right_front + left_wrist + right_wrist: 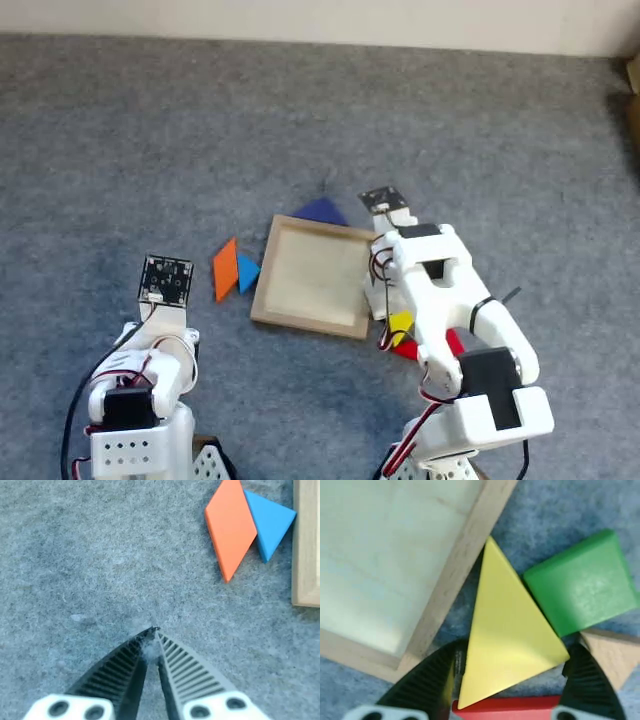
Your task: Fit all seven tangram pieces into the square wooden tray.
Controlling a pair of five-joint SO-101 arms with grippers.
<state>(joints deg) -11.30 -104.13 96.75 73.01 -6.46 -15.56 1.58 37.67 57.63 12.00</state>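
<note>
In the high view the tray lies mid-table on grey carpet, its floor bare pale wood. At its 9 o'clock an orange piece and a blue triangle lie together just beside the rim. At 12 o'clock a dark blue piece pokes out from behind the far edge. At 4 o'clock a yellow triangle and a red piece show from under the right arm, which stretches from 5 o'clock up along the tray's 3 o'clock side. The left arm sits at 8 o'clock, well apart from the tray.

In the left wrist view the left gripper hangs over bare carpet, its two fingers drawn together so the tips meet, with nothing between them. Farther off, the orange piece is a parallelogram touching the blue triangle, which lies next to the tray's rim.

In the right wrist view the right gripper is spread wide, one finger on each side of the yellow triangle, which lies between them just outside the tray's corner. Whether the pads press on it I cannot tell. One point of the triangle lies against the rim. A green square touches one of its short sides, the red piece lies along the other, and a wood-coloured triangle sits beside the green square.
</note>
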